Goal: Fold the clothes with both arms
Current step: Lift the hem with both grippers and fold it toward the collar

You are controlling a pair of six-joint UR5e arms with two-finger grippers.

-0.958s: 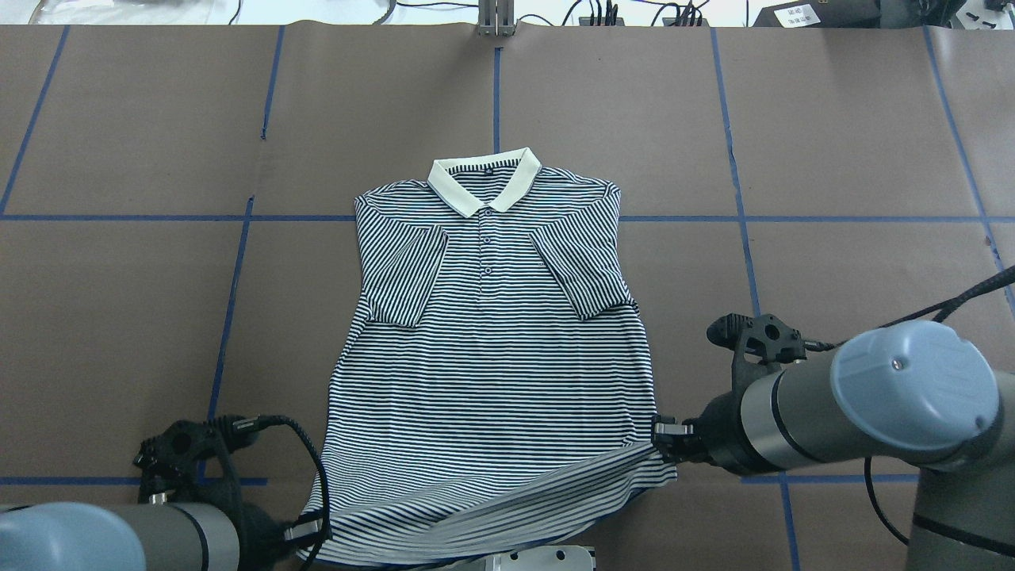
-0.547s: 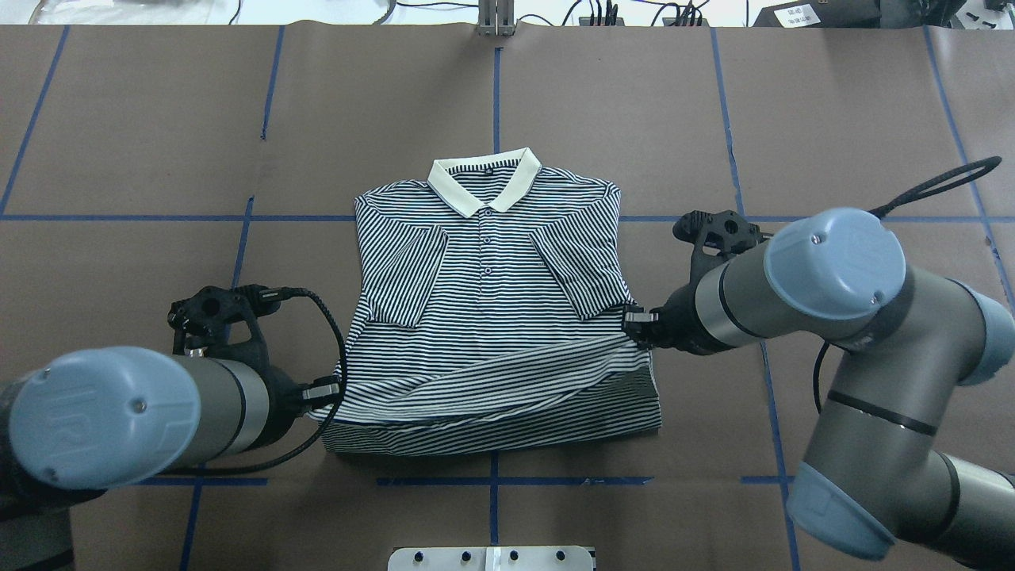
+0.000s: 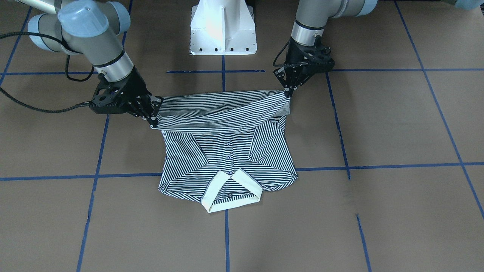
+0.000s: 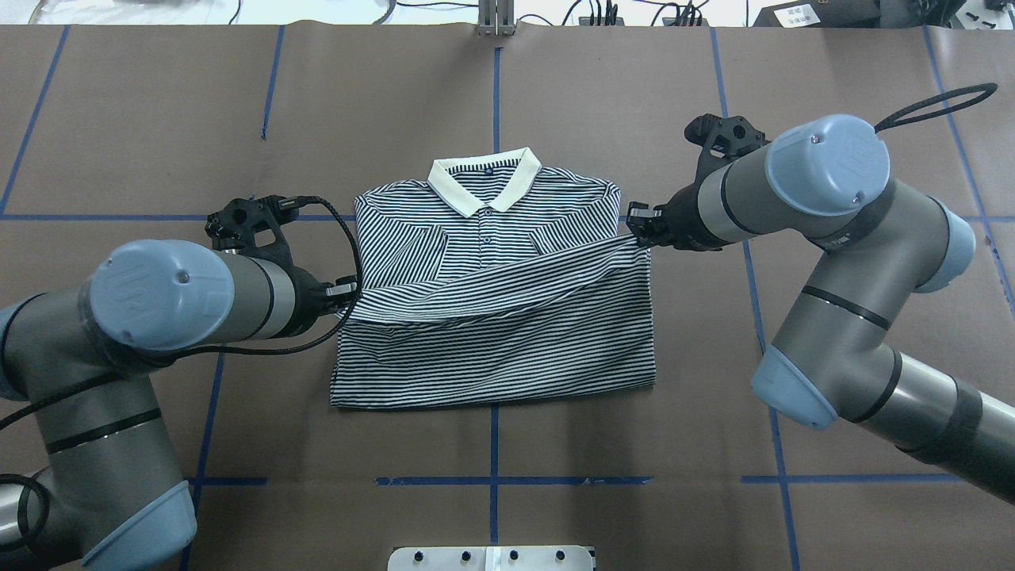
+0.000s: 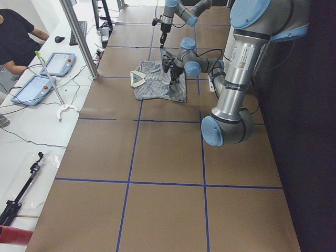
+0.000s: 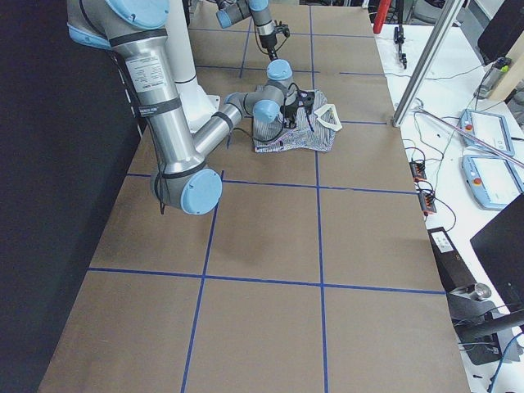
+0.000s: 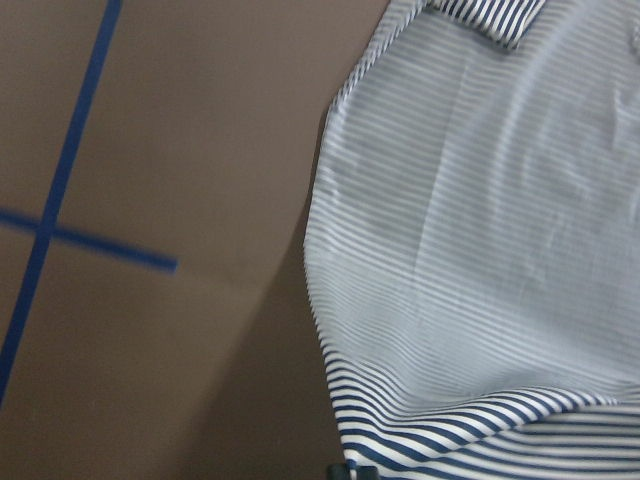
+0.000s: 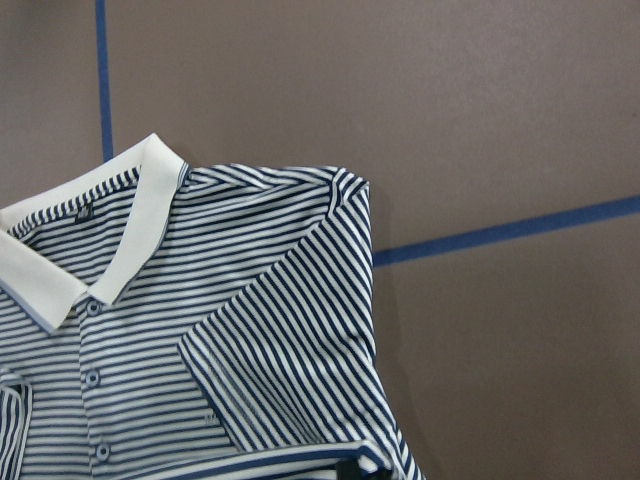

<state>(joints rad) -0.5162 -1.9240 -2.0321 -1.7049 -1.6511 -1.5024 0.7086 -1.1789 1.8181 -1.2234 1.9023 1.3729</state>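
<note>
Holding the shirt by its hem corners at 9 and 3 o'clock, the left jaws and right jaws are closed on it in the middle of the counter; the right corner is ahead, so the fold may land crooked.

The polo shirt is soft, matt cloth. The table is covered in matt brown paper. The left arm and right arm are satin grey metal with smooth light-blue caps.
</note>
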